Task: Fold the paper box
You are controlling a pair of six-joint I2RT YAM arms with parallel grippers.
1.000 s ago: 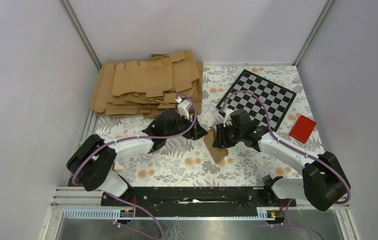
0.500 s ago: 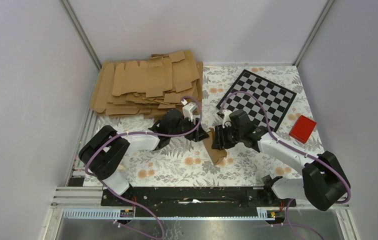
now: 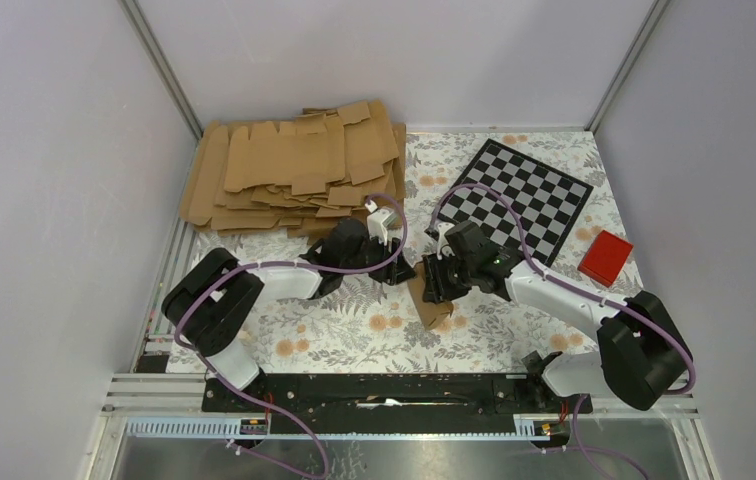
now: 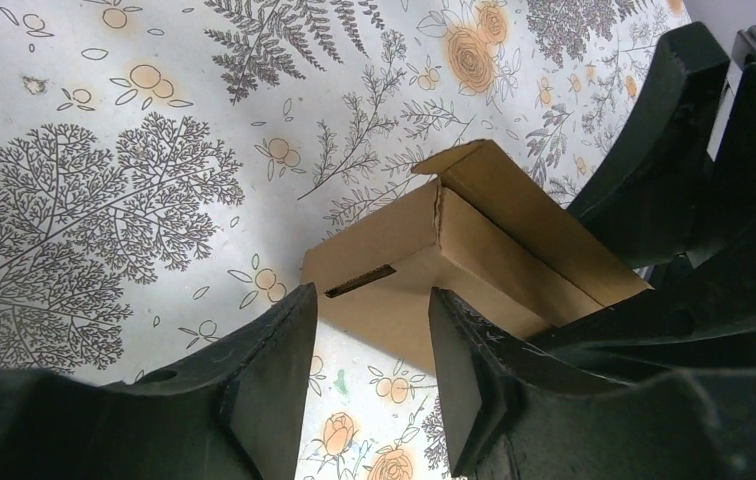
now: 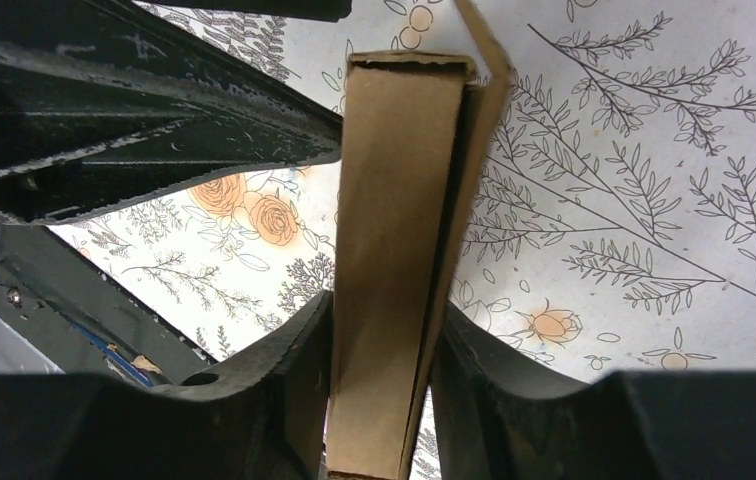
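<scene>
The paper box [image 3: 432, 302] is a small brown folded carton on the floral cloth in the middle of the table, with one flap standing loose. In the right wrist view the paper box [image 5: 394, 230] runs lengthwise between my right gripper's [image 5: 379, 335] fingers, which press on its two long sides. My right gripper [image 3: 438, 282] holds its far end. My left gripper [image 3: 404, 270] is just left of the box. In the left wrist view the left gripper [image 4: 369, 300] is open with the box's corner showing between its fingers, and the box's end face [image 4: 424, 290] lies just ahead.
A big pile of flat brown cardboard blanks [image 3: 294, 170] lies at the back left. A checkerboard [image 3: 519, 195] sits at the back right, and a small red block [image 3: 606, 257] is near the right edge. Grey walls close in three sides.
My left arm has swung its elbow in towards the centre and its jaws have narrowed a little. The right gripper has shifted slightly left with the box, and its jaws have eased a little.
</scene>
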